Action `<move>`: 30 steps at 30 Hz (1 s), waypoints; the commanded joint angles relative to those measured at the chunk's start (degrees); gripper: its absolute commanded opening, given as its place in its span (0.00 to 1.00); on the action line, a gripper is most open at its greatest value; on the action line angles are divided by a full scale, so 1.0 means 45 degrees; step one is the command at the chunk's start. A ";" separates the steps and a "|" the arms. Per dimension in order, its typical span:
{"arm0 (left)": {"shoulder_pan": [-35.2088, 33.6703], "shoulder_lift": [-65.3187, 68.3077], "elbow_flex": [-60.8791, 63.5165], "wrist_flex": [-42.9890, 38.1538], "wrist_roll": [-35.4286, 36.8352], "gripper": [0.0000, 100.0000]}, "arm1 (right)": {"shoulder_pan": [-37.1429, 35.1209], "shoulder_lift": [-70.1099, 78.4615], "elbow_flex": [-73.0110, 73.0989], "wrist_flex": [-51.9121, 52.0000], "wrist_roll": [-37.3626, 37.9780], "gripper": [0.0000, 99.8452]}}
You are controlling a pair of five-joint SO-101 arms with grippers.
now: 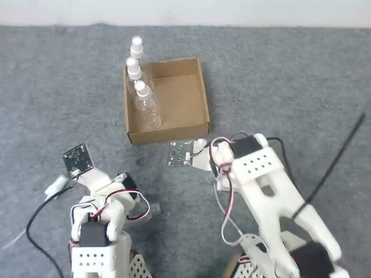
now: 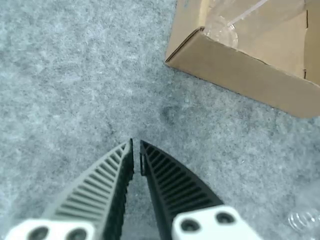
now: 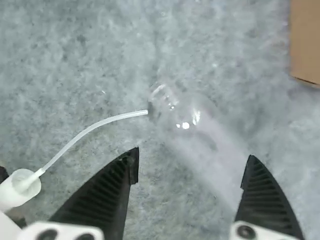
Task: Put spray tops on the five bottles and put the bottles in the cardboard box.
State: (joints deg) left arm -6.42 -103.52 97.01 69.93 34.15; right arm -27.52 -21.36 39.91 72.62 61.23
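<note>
Where right gripper [image 3: 192, 155] spreads wide, clear bottle [image 3: 185, 117] just ahead

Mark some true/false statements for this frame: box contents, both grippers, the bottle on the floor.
1. Three capped bottles stand in the cardboard box. True.
2. The left gripper is wide open. False: its jaws are shut, with nothing between them.
3. The right gripper grips a bottle. False: it is open above a loose bottle lying on the carpet.
4. That loose bottle has no top on. True: the spray top is off it, with its tube tip at the bottle's mouth.
5. The cardboard box lies on its side. False: it sits upright, open side up.
</note>
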 commanded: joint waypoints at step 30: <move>0.0039 -0.0215 -0.0107 0.0117 0.0039 0.02 | 0.1201 0.5988 -0.3849 -0.1397 0.0488 0.27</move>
State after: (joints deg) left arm -6.51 -103.52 97.01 69.93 34.15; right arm -23.65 5.98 25.76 68.75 66.15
